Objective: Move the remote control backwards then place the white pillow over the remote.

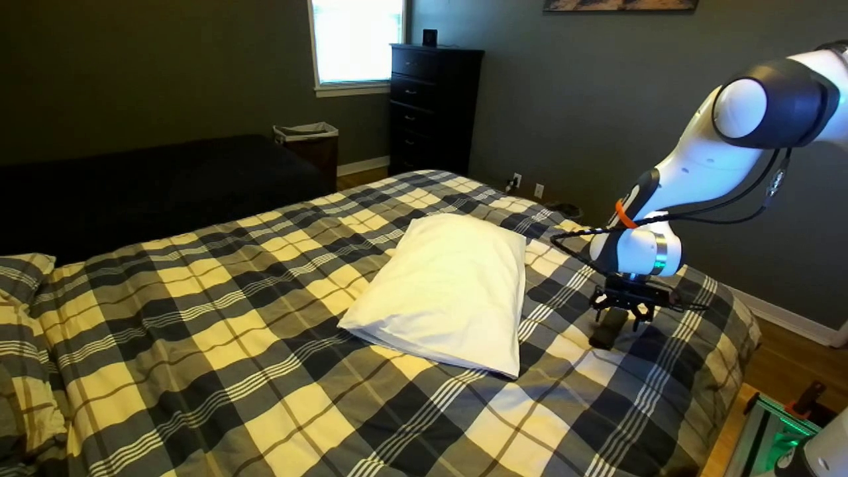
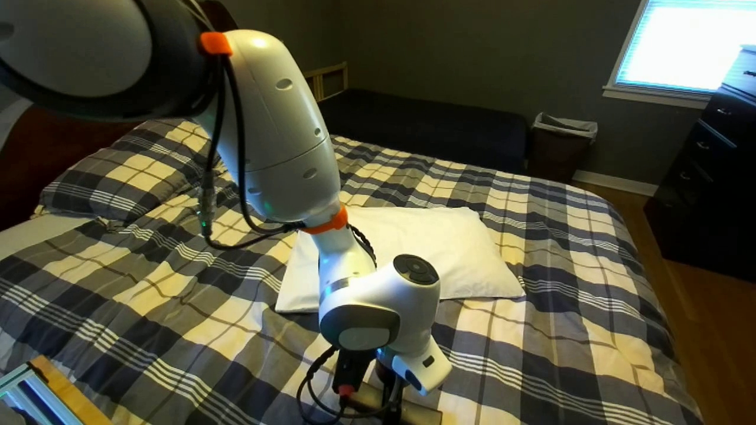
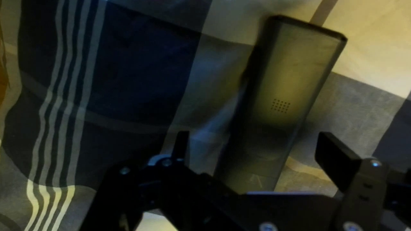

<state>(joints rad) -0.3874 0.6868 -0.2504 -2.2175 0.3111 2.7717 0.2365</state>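
Currently, the gripper (image 3: 257,144) is spread wide, nothing gripped; the remote control (image 3: 289,86), laid on the plaid bedspread (image 1: 258,344), is flanked by the fingers (image 3: 335,162) with gaps on both sides in the wrist view. Nearby, the white pillow (image 2: 460,254) is partly hidden by the arm (image 2: 283,130) in an exterior view.

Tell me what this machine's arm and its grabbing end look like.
The arm is glossy white and smoothly rounded, with dark joint covers, orange straps and black cables running outside it. Near its end sits a silvery ring with a green glow. The gripper is black and angular, with two blocky fingers and small shiny screw heads.
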